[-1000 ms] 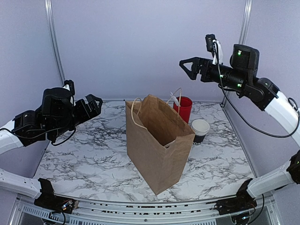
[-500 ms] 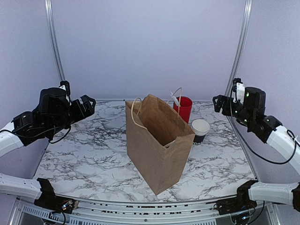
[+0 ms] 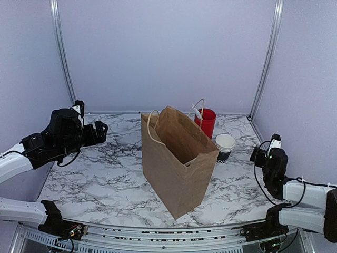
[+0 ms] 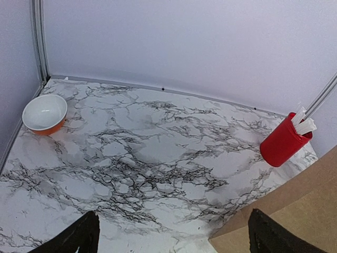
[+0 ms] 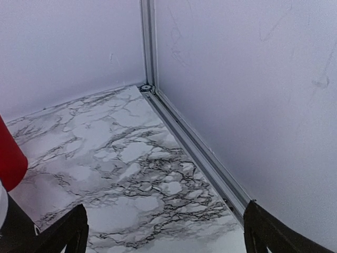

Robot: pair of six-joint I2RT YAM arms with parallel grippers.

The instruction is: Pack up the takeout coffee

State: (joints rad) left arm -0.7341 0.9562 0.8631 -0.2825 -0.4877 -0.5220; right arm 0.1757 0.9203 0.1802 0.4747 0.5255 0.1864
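Both arms are retreating low, jaws gaping wide and empty, paper bag (image 3: 179,168) standing between them; coffee, beside the bag, not packed.

Little legible text; the black cup (image 3: 224,153) bears partial white lettering, possibly 'ODA'.

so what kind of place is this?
Probably a lab robot cell, not a café: marble-look table boxed in by plain walls and metal posts, two arms bolted at its edge, staged bag and red cup.
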